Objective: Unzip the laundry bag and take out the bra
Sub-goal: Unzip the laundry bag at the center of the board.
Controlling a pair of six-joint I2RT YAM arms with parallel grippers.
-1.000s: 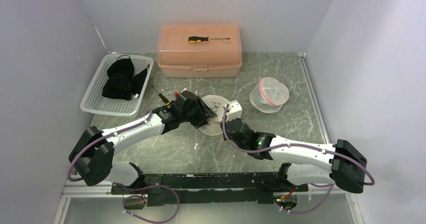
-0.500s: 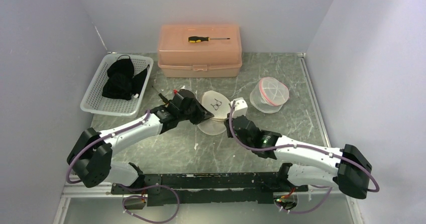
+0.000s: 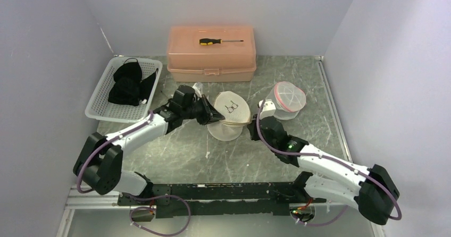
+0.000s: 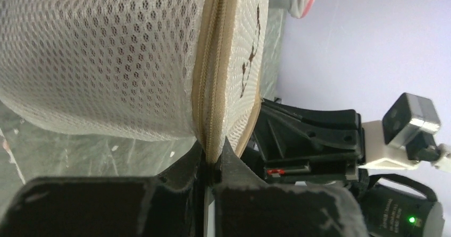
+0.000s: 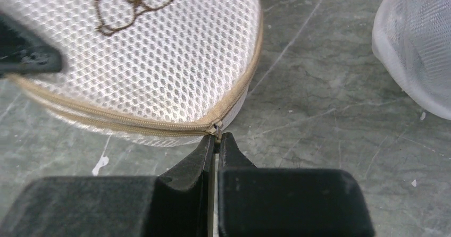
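Cream mesh, one laundry bag (image 3: 230, 115) sits in the middle of the table (image 3: 175, 157) between my two arms. Its tan zip (image 5: 122, 121) is open along the stretch between my grippers. My left gripper (image 4: 211, 160) is pinched together on the zip seam at the laundry bag's left edge. My right gripper (image 5: 215, 138) is clamped on the small zip pull (image 5: 215, 128) at the opposite edge. I cannot make out the contents through the mesh. One second bag (image 3: 287, 100), white mesh with red trim, stands to the right. One white basket (image 3: 101, 96) of black garments (image 3: 127, 83) lies far left. One peach box (image 3: 211, 61) behind carries one screwdriver (image 3: 219, 41).
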